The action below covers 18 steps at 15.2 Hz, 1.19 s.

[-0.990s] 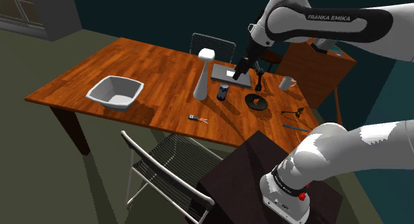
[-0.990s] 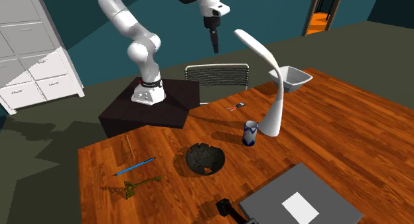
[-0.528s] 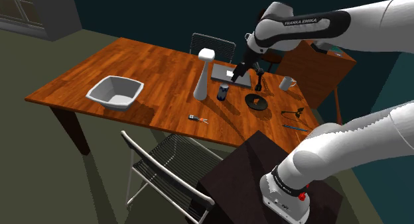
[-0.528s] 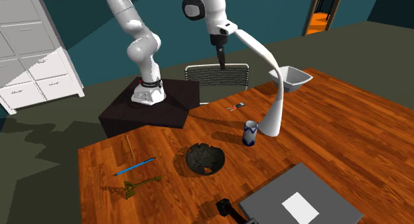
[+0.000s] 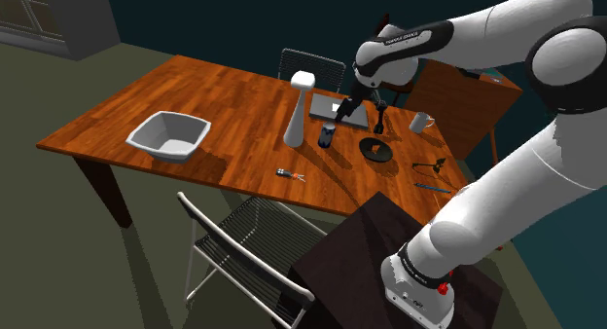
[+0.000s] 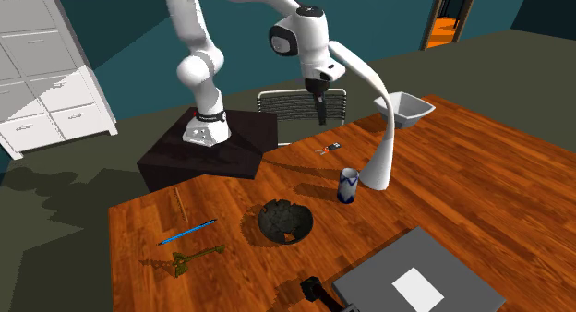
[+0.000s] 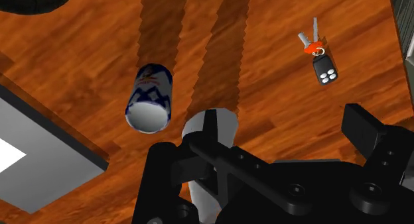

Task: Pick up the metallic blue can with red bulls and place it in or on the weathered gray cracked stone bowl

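The wooden table (image 6: pixel 517 199) holds a tall white lamp (image 6: pixel 380 167), a dark cracked stone bowl (image 6: pixel 285 221) and a small blue and white can (image 6: pixel 348 186). The can stands straight up, top to the sky, just beside the lamp's foot, with the bowl near it. The black gripper (image 6: pixel 320 109) hangs high over the table, fingers spread, holding nothing. The can is below it and off to one side, outside the gap between the fingers. The gripper likely has to slide over, then go down.
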Motion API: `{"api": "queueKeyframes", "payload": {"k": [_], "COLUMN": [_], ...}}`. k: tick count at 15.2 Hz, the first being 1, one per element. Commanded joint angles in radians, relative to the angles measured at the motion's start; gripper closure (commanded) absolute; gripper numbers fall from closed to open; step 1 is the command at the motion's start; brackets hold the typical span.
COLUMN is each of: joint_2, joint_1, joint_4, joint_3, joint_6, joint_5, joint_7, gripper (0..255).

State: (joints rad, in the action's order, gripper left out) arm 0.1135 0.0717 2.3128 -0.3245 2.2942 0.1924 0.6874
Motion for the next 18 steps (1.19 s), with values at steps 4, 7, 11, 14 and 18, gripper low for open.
{"api": "queueKeyframes", "payload": {"k": [4, 7, 11, 14, 18], "joint_2": [-0.200, -0.323, -0.484, -0.603, -0.654], "joint_1": [0.020, 0.052, 0.110, 0.158, 0.170], "joint_4": [-0.119, -0.208, -0.344, -0.460, -0.485], "joint_3": [-0.037, -0.037, -0.019, 0.000, 0.015], "joint_6": [0.043, 0.048, 0.040, 0.025, 0.047], "joint_5": [0.125, 0.202, 0.286, 0.332, 0.355], "joint_7": [0.147, 0.227, 0.310, 0.353, 0.369], "gripper": [0, 0, 0, 0, 0]}}
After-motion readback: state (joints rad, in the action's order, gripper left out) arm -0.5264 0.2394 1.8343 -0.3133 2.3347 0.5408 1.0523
